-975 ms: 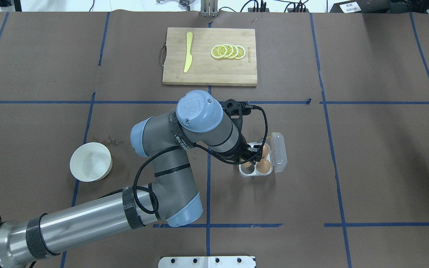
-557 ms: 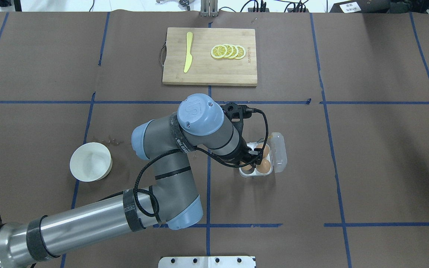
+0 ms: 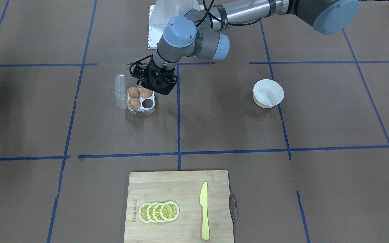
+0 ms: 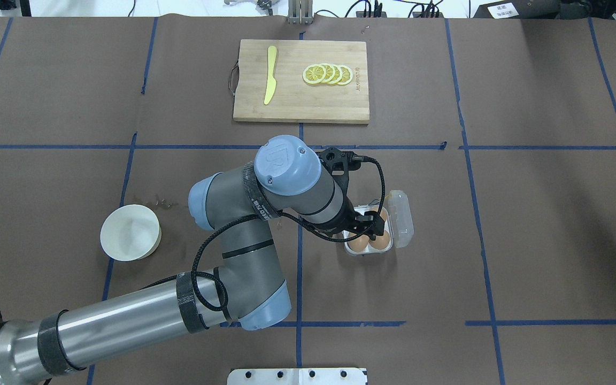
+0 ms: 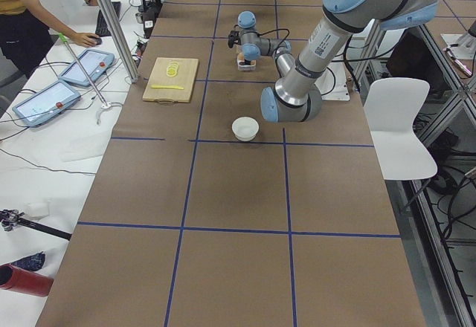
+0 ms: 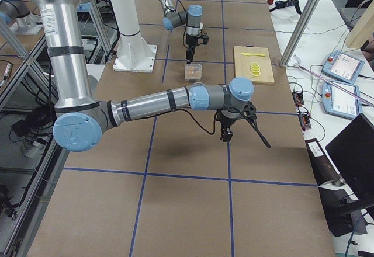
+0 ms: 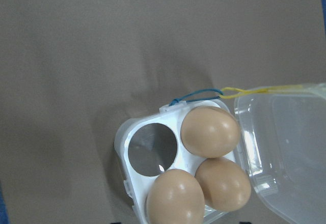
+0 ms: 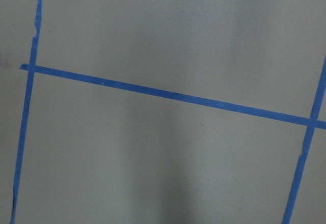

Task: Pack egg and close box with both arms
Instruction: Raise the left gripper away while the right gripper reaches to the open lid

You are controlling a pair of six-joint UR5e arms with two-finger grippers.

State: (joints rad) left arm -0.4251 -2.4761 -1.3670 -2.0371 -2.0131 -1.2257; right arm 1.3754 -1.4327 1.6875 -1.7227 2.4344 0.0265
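Note:
The clear box (image 3: 142, 110) lies open on the table, its lid (image 3: 120, 91) flat on the robot's right side. Three tan eggs sit in it, and the left wrist view shows them (image 7: 210, 131) (image 7: 224, 183) (image 7: 175, 196) around one empty cell (image 7: 152, 148). My left gripper (image 3: 156, 89) hangs just above the box (image 4: 369, 250), and it looks open and empty. An egg (image 4: 360, 243) lies in the near-left cell beside the left gripper (image 4: 372, 227). My right gripper (image 6: 226, 134) hovers over bare table far to the right; I cannot tell whether it is open or shut.
A white bowl (image 4: 130, 232) stands left of the left arm. A wooden cutting board (image 4: 301, 80) with a yellow knife (image 4: 270, 75) and lemon slices (image 4: 328, 74) lies at the far side. A white stand (image 6: 131, 35) is at the robot's base.
The egg that was under the left gripper now sits in the box's near-left cell. The left gripper has hardly moved over the box.

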